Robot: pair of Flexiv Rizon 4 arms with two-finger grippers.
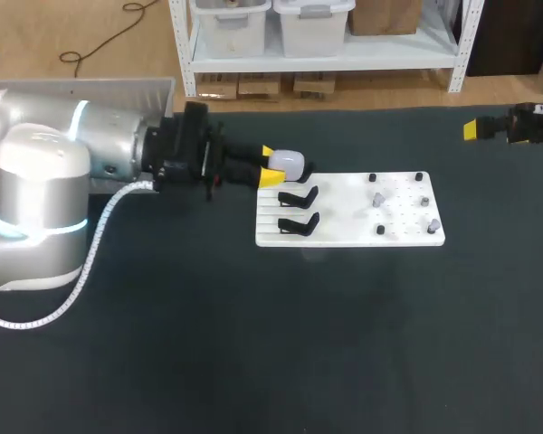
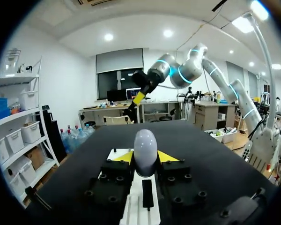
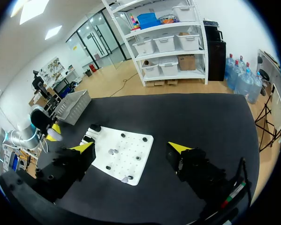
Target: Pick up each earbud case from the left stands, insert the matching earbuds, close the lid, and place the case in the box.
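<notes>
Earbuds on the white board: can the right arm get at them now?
Probably yes: nothing stands between the right arm and the earbuds; the left arm holds the case at the board's other end.

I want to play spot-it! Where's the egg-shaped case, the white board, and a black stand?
case [image 2: 145,150]: left wrist view, middle of its rounded shell.
board [image 1: 344,235]: head view, bare strip by its near edge.
stand [image 1: 299,222]: head view, middle of the nearer one.
</notes>
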